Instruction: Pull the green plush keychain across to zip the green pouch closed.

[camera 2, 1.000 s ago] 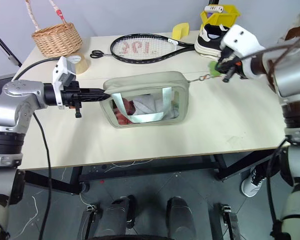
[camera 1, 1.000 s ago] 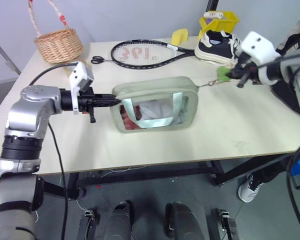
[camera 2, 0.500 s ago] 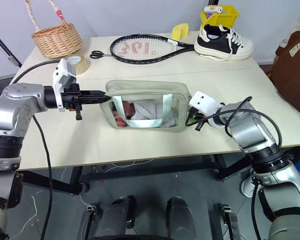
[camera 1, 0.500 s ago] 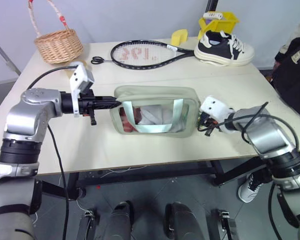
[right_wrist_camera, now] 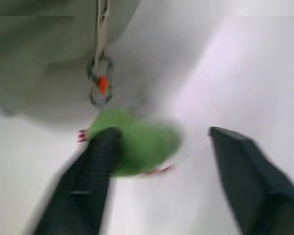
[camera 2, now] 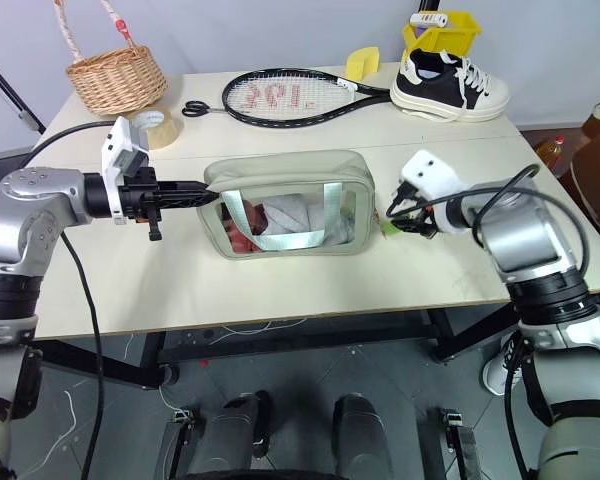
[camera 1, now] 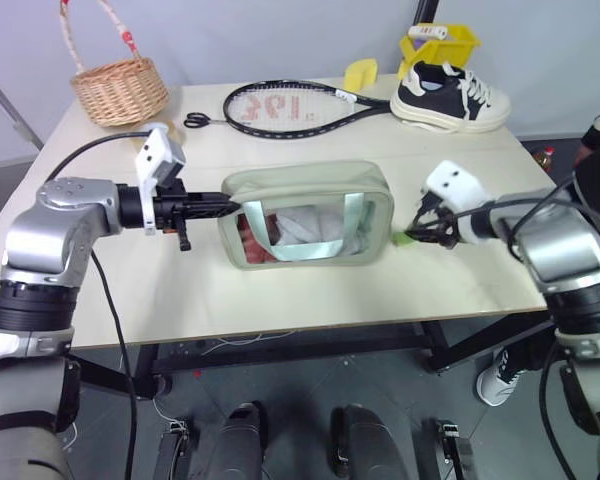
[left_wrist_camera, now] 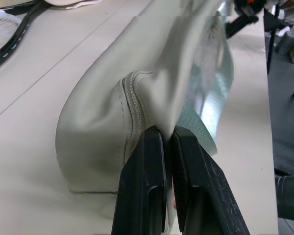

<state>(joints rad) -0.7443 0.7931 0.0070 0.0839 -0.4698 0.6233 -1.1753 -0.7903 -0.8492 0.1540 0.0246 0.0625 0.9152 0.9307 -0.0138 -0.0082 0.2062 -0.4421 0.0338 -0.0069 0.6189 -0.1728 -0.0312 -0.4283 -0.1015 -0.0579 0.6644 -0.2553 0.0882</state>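
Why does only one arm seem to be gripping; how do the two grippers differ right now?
The left gripper has its black fingers shut on the pale sage-green fabric pouch; the right gripper stands open, with the lime-green plush keychain loose beside one finger. Both sit at opposite pouch ends.

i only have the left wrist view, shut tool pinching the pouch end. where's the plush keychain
Observer: The green plush keychain lies on the table at the far end of the green pouch, by the right tool.
Operator: is it gripped
Observer: No. The right tool's fingers stand open, one finger in front of the plush, the other apart from it.
Operator: anything behind the pouch
Observer: A tennis racket and a sneaker, both apart from the pouch.
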